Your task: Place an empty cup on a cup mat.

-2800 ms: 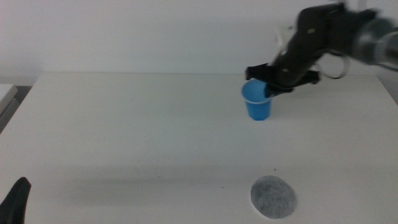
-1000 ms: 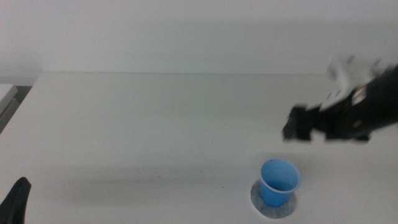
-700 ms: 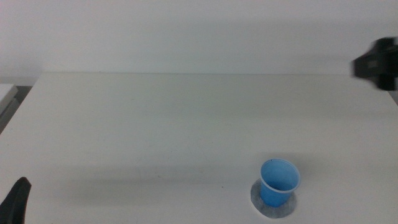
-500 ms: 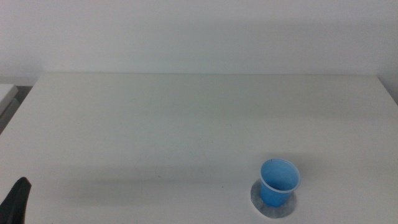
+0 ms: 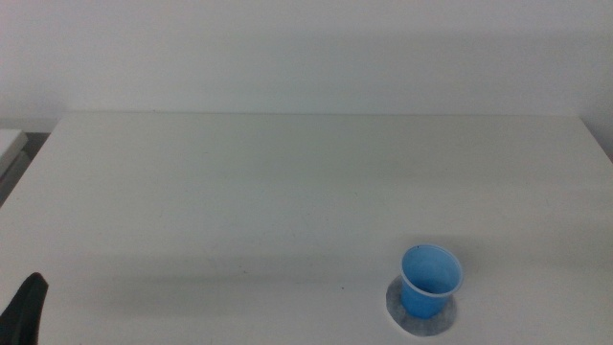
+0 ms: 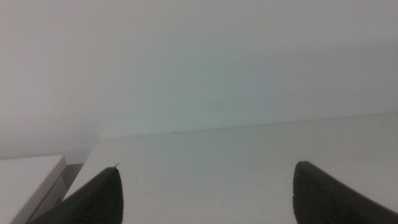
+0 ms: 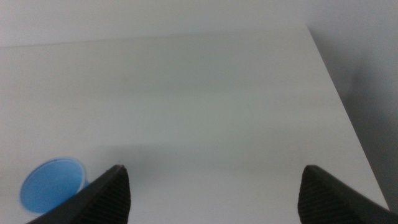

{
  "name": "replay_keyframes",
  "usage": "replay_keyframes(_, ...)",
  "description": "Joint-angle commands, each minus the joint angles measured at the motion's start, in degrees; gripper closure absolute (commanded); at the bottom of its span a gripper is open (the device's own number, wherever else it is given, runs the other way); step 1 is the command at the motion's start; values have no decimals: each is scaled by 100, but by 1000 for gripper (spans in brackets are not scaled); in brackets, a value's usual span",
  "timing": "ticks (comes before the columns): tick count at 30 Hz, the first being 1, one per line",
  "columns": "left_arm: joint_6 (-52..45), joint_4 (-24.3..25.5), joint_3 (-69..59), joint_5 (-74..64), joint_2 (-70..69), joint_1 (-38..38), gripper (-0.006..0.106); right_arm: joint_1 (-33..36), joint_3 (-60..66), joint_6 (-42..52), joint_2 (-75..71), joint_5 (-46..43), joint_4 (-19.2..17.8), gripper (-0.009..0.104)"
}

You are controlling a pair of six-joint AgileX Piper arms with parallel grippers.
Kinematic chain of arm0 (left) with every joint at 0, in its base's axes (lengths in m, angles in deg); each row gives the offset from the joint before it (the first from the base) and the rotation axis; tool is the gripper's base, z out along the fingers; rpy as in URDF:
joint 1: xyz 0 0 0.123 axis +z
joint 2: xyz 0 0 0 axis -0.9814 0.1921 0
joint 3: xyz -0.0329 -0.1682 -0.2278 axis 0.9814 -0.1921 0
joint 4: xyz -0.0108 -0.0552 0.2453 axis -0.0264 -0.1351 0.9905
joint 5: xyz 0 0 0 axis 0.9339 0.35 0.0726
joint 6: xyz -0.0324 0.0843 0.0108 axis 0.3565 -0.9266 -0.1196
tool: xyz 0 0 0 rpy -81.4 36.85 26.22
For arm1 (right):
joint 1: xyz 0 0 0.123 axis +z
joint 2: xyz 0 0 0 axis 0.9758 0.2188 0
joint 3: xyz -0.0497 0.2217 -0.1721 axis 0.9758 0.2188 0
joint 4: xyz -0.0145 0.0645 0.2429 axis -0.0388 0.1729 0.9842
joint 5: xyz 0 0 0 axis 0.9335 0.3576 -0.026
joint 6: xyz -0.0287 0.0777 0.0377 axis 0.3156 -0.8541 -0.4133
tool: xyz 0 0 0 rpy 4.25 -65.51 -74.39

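The blue cup (image 5: pixel 430 281) stands upright and empty on the speckled grey cup mat (image 5: pixel 421 316) near the table's front right. It also shows in the right wrist view (image 7: pixel 53 185), at the bottom left, partly behind the left jaw tip. My right gripper (image 7: pixel 214 190) is open and empty, pulled back out of the middle view. My left gripper (image 6: pixel 205 193) is open and empty; only a dark tip of it (image 5: pixel 24 309) shows at the middle view's bottom left corner.
The white table (image 5: pixel 287 182) ends at a right edge (image 7: pixel 339 93) and at a left edge where a pale object (image 5: pixel 8 144) lies beside it. A white wall stands behind the table.
The right arm carried the cup from the back of the table to the mat, let go, and withdrew to the right out of the middle view. The left arm has not moved.
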Motion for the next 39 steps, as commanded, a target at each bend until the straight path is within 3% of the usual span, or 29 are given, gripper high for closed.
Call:
replay_keyframes(1,16,-39,2,67,-21,-7,7,-61,271,437,-298,-490,0,11)
replay_keyframes(4,16,-39,2,67,-21,-7,7,-438,609,1092,-704,-1042,528,11)
replay_keyframes(9,16,-39,2,67,-21,-7,7,-1589,1288,3287,-1289,-2181,1765,4)
replay_keyframes(12,16,-39,2,67,-21,-7,7,-2241,1561,3618,-1481,-2754,2265,2)
replay_keyframes(20,16,-39,2,67,-21,-7,7,-2537,2157,3558,-1877,-3380,2632,2)
replay_keyframes(29,16,-39,2,67,-21,-7,7,-2537,3013,3459,-2118,-3744,2463,2)
replay_keyframes(32,16,-39,2,80,-21,-7,7,-2537,3013,3459,-2118,-3124,2415,2)
replay_keyframes(39,16,-39,2,70,-21,-7,7,-2537,3013,3459,-2118,-3191,2415,2)
